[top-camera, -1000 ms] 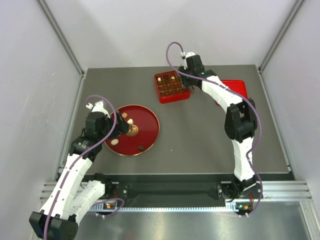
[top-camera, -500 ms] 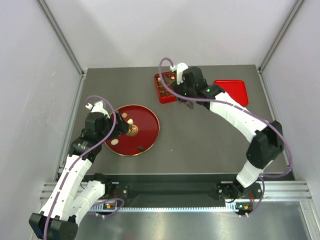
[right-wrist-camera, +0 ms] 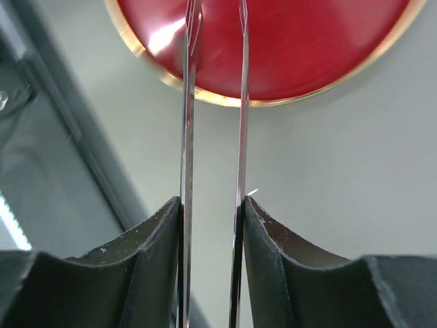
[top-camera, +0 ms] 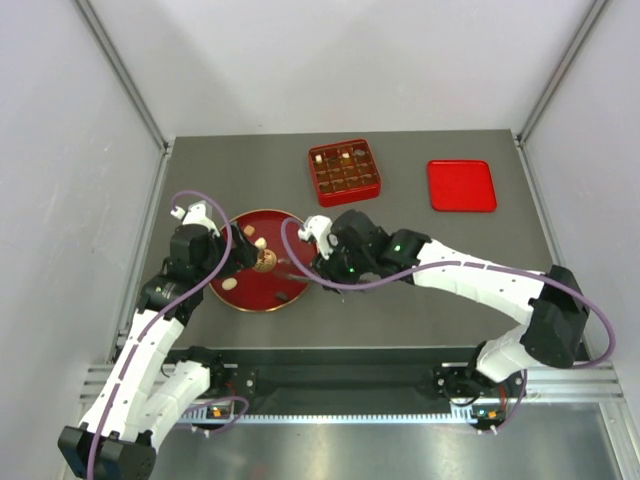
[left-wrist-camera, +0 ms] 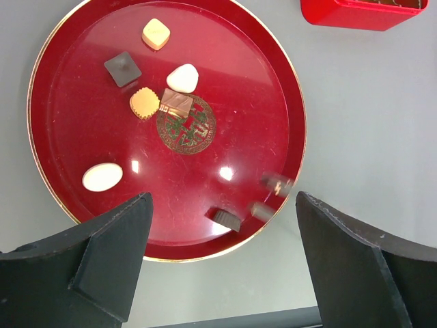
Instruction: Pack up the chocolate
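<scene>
The right arm has swung away from the red compartment box [top-camera: 345, 170] at the far side of the grey table [top-camera: 240, 170] and now reaches low across to the right edge of the round red plate [left-wrist-camera: 82, 137]. The left arm has not moved.

The right gripper [right-wrist-camera: 210, 219] is clamped on a pair of thin metal tweezers [right-wrist-camera: 187, 137]. Its two black fingers press the blades from either side. The blades stand slightly apart, cross the plate's gold rim and run out of the top of the wrist view, so their tips are not shown there.

The left gripper [left-wrist-camera: 223, 198] hovers above the left edge of the plate with its fingers spread wide and nothing between them.

Loose chocolate pieces lie on the plate:
- Toward the far left are a tan square [left-wrist-camera: 156, 33] and a dark square [left-wrist-camera: 123, 68].
- Near the printed crest in the middle are a white rounded piece [left-wrist-camera: 182, 78], a tan scalloped piece [left-wrist-camera: 144, 103] and a brown block [left-wrist-camera: 176, 104].
- A white oval [left-wrist-camera: 102, 177] sits alone at the near left.
- A dark block [left-wrist-camera: 226, 219] lies by the near rim, with two blurred dark shapes just beside it that cannot be made out.

The box sits well beyond the plate, with pieces in some of its compartments. A flat red lid [top-camera: 461, 185] lies to its right
</scene>
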`<state>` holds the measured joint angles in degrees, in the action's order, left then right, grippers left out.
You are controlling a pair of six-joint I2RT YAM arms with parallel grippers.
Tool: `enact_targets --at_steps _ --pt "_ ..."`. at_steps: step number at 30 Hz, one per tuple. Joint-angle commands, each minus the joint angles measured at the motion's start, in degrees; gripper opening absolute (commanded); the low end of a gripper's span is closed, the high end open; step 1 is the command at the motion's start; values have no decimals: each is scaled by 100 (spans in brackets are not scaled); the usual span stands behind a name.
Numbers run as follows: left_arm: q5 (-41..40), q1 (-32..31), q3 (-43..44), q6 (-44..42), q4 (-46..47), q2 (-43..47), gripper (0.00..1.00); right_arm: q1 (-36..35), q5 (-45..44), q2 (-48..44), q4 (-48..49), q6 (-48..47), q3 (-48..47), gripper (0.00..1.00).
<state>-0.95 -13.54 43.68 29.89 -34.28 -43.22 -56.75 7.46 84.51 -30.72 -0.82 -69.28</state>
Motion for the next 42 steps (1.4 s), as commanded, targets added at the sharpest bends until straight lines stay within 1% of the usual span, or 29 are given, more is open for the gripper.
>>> enact_targets --at_steps 1,3,11,17,22,30,33,38,42 --pt "-28 -17 -53 -9 194 95 91 -239 246 -49 75 47 -7 40" --pt "-10 -17 -53 -9 203 95 91 -292 317 13 84 203 -7 41" --pt "16 -17 -53 -18 212 86 91 -539 300 486 -30 188 -103 42" --pt "16 -17 -53 -18 203 86 91 -548 185 768 -30 170 -165 41" --pt "7 -17 -53 -18 211 95 91 -548 71 795 -66 170 -156 41" --pt "-2 -17 -53 -18 203 103 91 -468 0 874 -154 187 -218 34" --pt "-2 -17 -53 -18 194 103 91 -425 36 839 -162 170 -305 29" --pt "-10 -17 -53 -18 194 103 91 -372 185 743 -162 275 -648 27" --pt "-28 -17 -53 -18 194 103 91 -144 203 646 -180 442 -999 26"
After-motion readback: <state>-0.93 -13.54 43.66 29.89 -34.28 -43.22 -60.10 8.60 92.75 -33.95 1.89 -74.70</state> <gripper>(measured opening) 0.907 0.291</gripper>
